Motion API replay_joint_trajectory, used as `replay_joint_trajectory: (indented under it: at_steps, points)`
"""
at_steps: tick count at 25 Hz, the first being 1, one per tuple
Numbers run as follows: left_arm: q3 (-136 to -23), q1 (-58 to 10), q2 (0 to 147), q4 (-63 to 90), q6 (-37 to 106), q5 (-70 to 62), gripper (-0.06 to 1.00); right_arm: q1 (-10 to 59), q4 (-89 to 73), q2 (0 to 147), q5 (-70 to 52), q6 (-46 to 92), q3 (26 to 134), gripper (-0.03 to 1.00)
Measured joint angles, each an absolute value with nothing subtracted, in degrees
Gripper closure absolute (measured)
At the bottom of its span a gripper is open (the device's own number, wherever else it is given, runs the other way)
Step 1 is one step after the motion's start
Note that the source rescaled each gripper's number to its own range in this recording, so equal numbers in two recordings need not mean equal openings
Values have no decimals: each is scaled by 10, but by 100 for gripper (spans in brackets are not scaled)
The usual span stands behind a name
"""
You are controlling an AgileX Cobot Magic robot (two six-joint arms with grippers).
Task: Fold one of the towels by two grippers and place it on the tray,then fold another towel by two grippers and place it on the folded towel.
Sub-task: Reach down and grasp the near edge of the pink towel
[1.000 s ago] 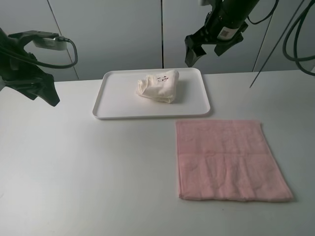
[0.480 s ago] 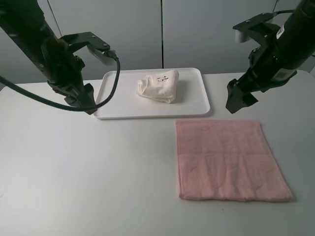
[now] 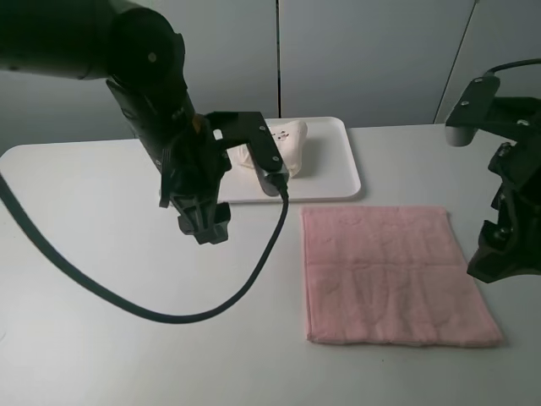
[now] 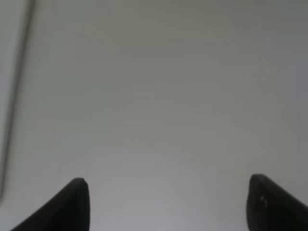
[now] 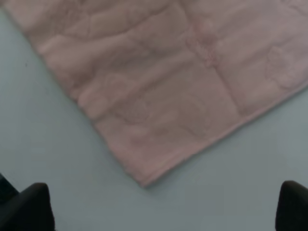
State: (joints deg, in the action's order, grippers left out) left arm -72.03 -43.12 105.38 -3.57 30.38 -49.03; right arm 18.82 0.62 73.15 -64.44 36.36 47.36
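My arms have swung down from beside the tray [image 3: 342, 182], where the folded cream towel [image 3: 292, 144] lies behind them, and my left gripper [image 3: 203, 230] and right gripper [image 3: 497, 260] now hang wide open, empty, flanking the flat pink towel [image 3: 393, 275] for its fold.

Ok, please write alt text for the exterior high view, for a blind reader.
A pink towel lies flat on a white table, near a tray holding a folded cream towel. The left gripper hangs before the tray, the right gripper by the pink towel's right edge.
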Motion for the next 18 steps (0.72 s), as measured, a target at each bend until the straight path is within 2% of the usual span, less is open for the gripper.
replay_joint_trajectory:
  at_steps: [9, 18]
  points:
    - [-720, -521, 1109, -53, 304, -423, 8, 188, 52, 730, -629, 514, 429, -3]
    - [-721, -597, 1145, -53, 307, -415, 8, 188, 61, 729, -481, 541, 285, -3]
